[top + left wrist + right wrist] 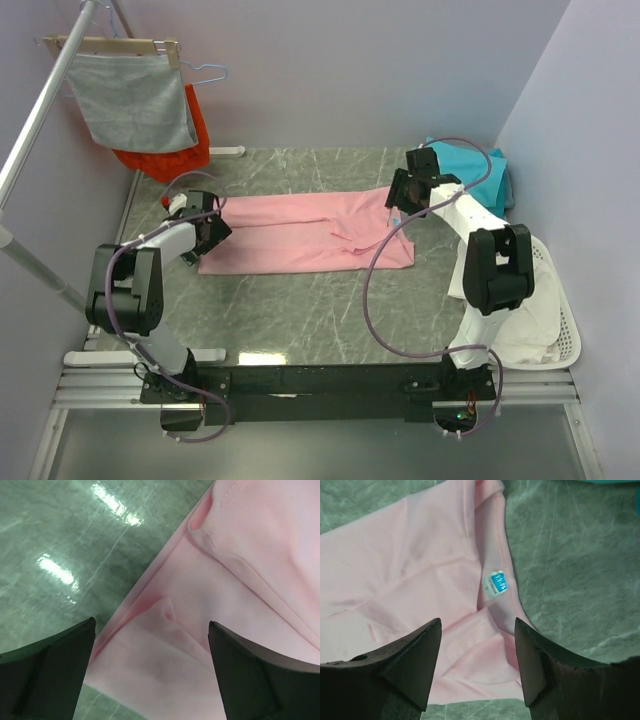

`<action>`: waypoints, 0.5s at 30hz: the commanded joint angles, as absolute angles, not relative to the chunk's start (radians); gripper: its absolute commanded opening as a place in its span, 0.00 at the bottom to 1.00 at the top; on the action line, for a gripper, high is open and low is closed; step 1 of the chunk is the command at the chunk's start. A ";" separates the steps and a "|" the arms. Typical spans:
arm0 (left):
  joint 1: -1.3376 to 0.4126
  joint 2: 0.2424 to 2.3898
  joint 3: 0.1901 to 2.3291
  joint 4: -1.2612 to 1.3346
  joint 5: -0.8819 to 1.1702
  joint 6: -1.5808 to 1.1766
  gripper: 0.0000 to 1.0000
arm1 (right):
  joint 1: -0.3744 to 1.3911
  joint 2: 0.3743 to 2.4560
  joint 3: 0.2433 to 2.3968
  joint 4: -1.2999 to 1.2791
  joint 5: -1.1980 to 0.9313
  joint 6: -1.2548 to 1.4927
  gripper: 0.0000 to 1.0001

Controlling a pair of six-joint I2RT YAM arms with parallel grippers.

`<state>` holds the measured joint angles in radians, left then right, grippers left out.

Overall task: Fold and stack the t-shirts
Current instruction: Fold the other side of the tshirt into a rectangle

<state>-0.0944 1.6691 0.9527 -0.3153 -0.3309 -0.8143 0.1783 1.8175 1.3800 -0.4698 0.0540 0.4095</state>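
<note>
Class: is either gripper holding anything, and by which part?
Nothing is held. The left gripper and right gripper both stand open over the pink t-shirt.

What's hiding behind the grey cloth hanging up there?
An orange-red garment hangs behind the grey cloth. Only its right side and bottom edge peek out. The rest is covered, so its full shape cannot be seen.

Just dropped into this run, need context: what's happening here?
Two arms are partway through folding the pink t-shirt, which lies as a long strip across the table. The left gripper hangs open over its left end, the right gripper open over the collar end by the blue label. Neither holds cloth. The teal t-shirts sit bunched in the far right corner.
</note>
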 commanded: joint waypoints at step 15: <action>-0.115 1.526 0.916 -0.245 -0.187 -0.736 1.00 | 0.299 1.670 1.134 -0.377 -0.276 0.563 0.65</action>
<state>-0.1036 1.5288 0.9199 -0.2790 -0.2317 -0.7635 0.2768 1.6981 1.1515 -0.4416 -0.2199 0.5095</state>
